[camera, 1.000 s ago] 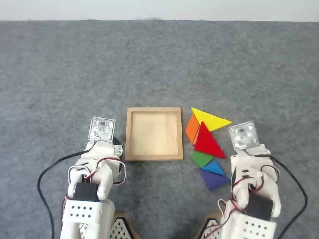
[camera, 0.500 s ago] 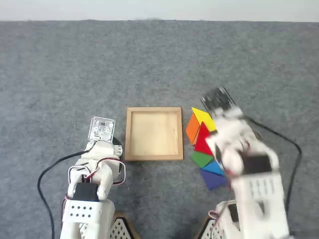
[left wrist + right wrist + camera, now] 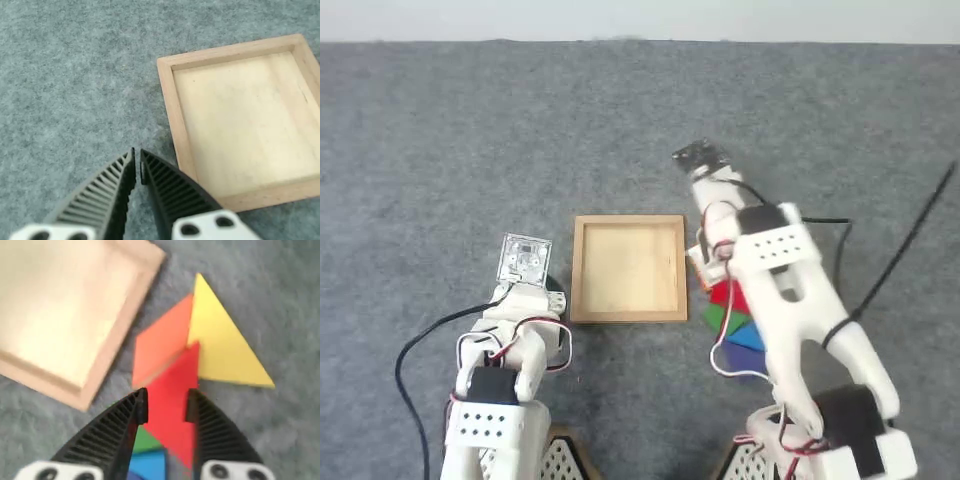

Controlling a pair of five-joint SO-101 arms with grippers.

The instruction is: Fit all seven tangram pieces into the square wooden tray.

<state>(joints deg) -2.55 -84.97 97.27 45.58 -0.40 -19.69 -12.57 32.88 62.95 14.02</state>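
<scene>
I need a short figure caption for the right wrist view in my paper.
Open right end effector above the red triangle, with the orange piece, yellow triangle and wooden tray nearby.

Soft, even light fell from overhead on the grey tabletop, which was bright from edge to edge. Shadows were faint: a thin dark line hugged the outer wall of the wooden tray. In the right wrist view the tray's rim and the coloured pieces were blurred. The near base of the left hand was out of focus.
</scene>
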